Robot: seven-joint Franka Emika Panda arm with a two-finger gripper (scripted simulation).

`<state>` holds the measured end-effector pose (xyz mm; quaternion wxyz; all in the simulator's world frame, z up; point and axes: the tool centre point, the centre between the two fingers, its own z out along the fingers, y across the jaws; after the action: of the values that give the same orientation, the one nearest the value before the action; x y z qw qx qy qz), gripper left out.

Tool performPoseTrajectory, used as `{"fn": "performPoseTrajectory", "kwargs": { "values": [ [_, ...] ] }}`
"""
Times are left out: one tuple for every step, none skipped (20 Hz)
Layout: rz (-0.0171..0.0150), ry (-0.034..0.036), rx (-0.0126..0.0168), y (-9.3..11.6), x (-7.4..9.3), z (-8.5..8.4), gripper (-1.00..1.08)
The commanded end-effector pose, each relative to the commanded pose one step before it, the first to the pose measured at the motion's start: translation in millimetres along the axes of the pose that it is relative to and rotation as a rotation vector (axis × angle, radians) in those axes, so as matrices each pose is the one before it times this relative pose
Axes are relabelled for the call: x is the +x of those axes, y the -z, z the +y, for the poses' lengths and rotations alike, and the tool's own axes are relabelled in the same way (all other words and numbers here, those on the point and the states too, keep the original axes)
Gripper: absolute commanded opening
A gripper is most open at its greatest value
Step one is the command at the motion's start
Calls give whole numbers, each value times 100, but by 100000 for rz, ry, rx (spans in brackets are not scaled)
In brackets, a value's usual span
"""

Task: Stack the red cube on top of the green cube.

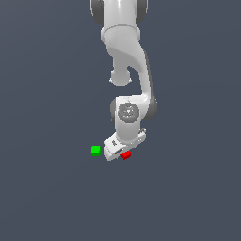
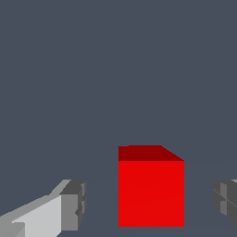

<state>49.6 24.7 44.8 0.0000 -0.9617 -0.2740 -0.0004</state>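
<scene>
Red cube — sits on the counter between the fingers, gaps on both sides, no contact yet. Gripper spread open, straddling it. Judged rigid, light, smooth-faced; best taken on two opposite flat sides, near mid-height. Green cube — apart, toward the exterior view's left, near the gripper.
</scene>
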Motion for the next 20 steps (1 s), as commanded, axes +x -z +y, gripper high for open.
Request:
{"fn": "performPoseTrajectory", "kwargs": {
  "values": [
    [-76, 182, 26, -1323, -49, -67, 100],
    [0, 0, 0, -390, -16, 21, 100],
    [1, 68, -9, -308, 17, -20, 100],
    [0, 0, 0, -233, 6, 20, 100],
    [0, 0, 0, -154, 18, 20, 100],
    [0, 0, 0, -77, 30, 20, 100],
    [0, 0, 0, -9, 35, 18, 100],
    [0, 0, 0, 10, 15, 7, 100],
    [0, 0, 0, 0, 0, 0, -100],
    [0, 0, 0, 0, 0, 0, -100],
    [0, 0, 0, 0, 0, 0, -100],
    [0, 0, 0, 0, 0, 0, -100],
    [0, 0, 0, 0, 0, 0, -100],
    [0, 0, 0, 0, 0, 0, -100],
    [0, 0, 0, 0, 0, 0, -100],
    [0, 0, 0, 0, 0, 0, -100],
    [0, 0, 0, 0, 0, 0, -100],
    [0, 0, 0, 0, 0, 0, -100],
    [0, 0, 0, 22, -13, -11, -100],
    [0, 0, 0, 29, -2, -1, -100]
  ]
}}
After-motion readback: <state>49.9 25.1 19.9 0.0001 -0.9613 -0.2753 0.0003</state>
